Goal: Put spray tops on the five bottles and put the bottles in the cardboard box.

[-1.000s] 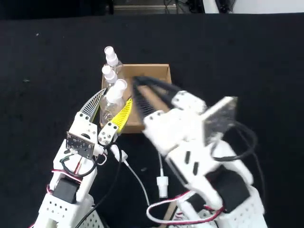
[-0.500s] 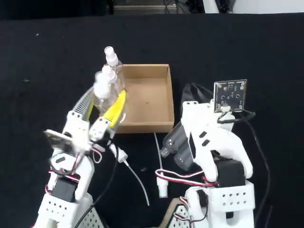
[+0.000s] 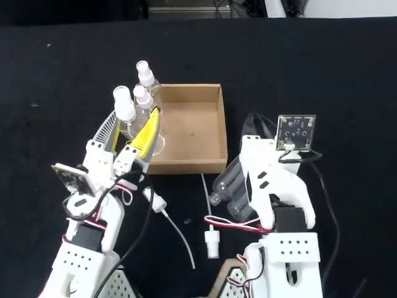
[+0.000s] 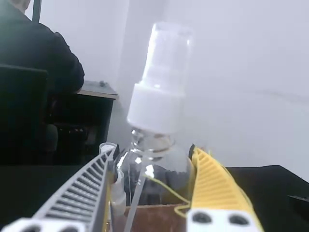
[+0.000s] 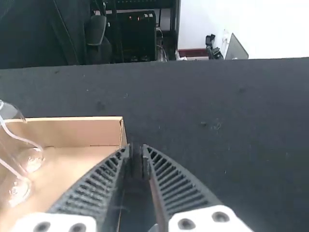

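Your left gripper clamped around a capped bottle just beside the cardboard box, your right gripper closed on nothing.

Clear glossy plastic bottle, matt cardboard box, black cloth-like table

Both arms are white printed shells with black servo blocks showing at the joints. The left arm has a mismatched left gripper: one grey ribbed finger and one bright yellow one. The right arm has a right gripper with two black ribbed fingers on white knuckles with round screw holes. There's a small square camera board on each wrist, red and white cables looping about, and base blocks dotted with rows of little holes.
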Robot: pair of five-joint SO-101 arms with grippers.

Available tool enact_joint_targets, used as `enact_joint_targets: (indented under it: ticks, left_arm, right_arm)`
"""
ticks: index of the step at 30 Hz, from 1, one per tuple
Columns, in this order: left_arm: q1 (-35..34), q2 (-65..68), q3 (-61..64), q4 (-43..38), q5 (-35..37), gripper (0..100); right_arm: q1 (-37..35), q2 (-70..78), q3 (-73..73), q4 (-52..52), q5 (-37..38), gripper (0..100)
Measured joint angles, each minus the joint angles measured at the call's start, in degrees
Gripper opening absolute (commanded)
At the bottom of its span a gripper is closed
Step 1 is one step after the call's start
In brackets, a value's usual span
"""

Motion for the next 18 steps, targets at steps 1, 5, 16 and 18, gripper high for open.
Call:
enact_joint_targets:
  ticks: [1, 5, 16, 18]
  left_arm:
    - [0.0, 2.4, 0.0, -2.2, 0.0, 3]
    - [0.1, 15.5, -0.6, -9.6, 0.0, 3]
    - [0.1, 47.0, -1.9, -36.2, 0.0, 3]
    - [0.0, 50.5, -2.0, -40.3, 0.0, 3]
  right_arm:
    - [0.0, 0.0, 0.4, -0.5, 0.0, 1.1]
    - [0.0, 0.0, 0.4, -1.2, 0.0, 1.1]
    - [0.2, 0.0, 0.4, -1.2, 0.0, 1.1]
    - [0.2, 0.0, 0.4, -1.2, 0.0, 1.1]
